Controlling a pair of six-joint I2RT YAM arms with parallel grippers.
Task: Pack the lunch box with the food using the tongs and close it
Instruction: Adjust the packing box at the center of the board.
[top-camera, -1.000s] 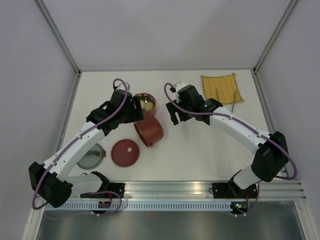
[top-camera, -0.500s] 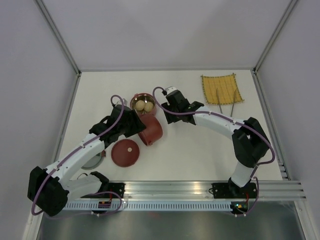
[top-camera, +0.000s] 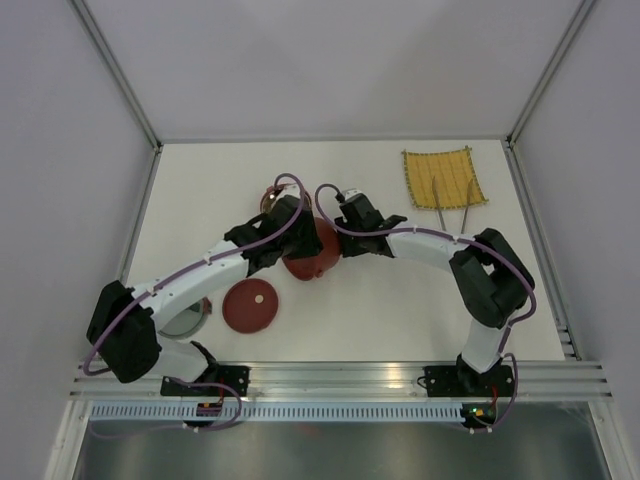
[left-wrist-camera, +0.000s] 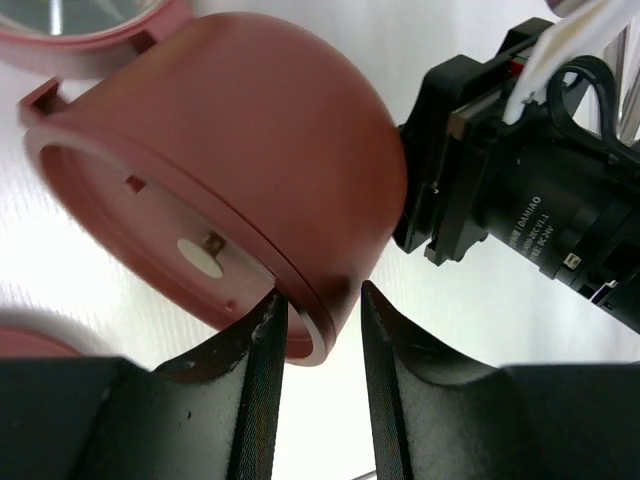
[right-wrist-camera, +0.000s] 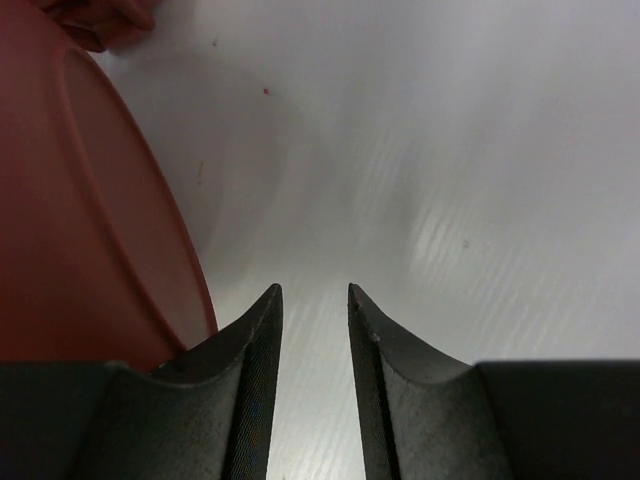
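Note:
One dark-red lunch box bowl (top-camera: 305, 260) lies tipped on its side mid-table. Its round face with a pale centre spot (left-wrist-camera: 198, 255) shows in the left wrist view. My left gripper (left-wrist-camera: 318, 295) straddles its rim (left-wrist-camera: 300, 330): one finger sits at the inner side and a gap remains at the other. From the far side, my right gripper (top-camera: 333, 237) stands against the bowl's domed wall (right-wrist-camera: 70, 230), narrowly open and holding nothing. The second bowl (top-camera: 272, 196) is mostly under my left arm, and the food is hidden. The tongs (top-camera: 452, 208) lie by the mat.
A yellow woven mat (top-camera: 443, 176) lies at the back right. A red lid with a pale knob (top-camera: 250, 305) rests in front of the tipped bowl. Another round piece with a shiny inside (top-camera: 185, 318) sits near the left arm's base.
Both arms have swung in to the tipped bowl from either side, and both grippers have narrowed. My left arm now covers the bowl holding the two beige balls.

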